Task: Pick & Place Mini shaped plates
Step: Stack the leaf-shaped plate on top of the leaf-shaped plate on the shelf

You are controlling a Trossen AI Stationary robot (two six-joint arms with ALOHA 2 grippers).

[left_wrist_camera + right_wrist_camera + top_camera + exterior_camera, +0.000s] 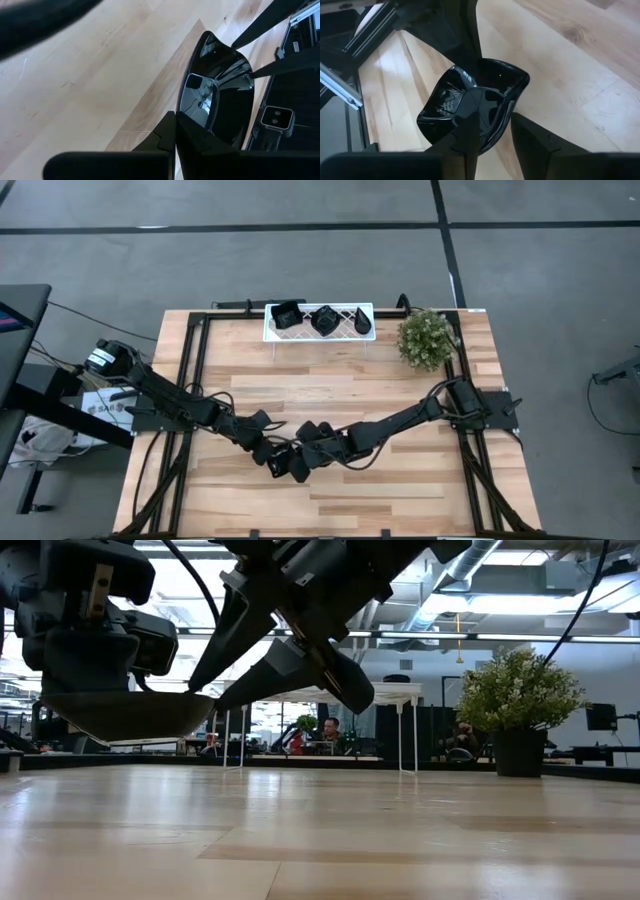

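While both arms meet low over the near middle of the bench [400, 470], a single glossy black dish [220, 107] hangs just above the wood between them. The left gripper [172, 142] has its fingers pinched tight on one edge of that dish, and the right gripper [490, 132] sits with its fingers partly spread astride the opposite rim, one finger inside the bowl and one outside, looking to me like a hand-over in progress. Three more mini plates [322, 319] rest in the white lattice tray [270, 332] at the far edge, next to a potted plant [426, 338] near the far right corner. I'd judge the dish light, stiff and hard, its glaze slippery and liable to chip if dropped, so the thin raised rim is the place to bite, pinched squarely and not too near a pointed tip. From above, the two grippers merge into one dark knot and the dish is barely separable. The low view shows the shallow bowl clear of the wood, and the wrist views show exactly where each finger meets the rim.
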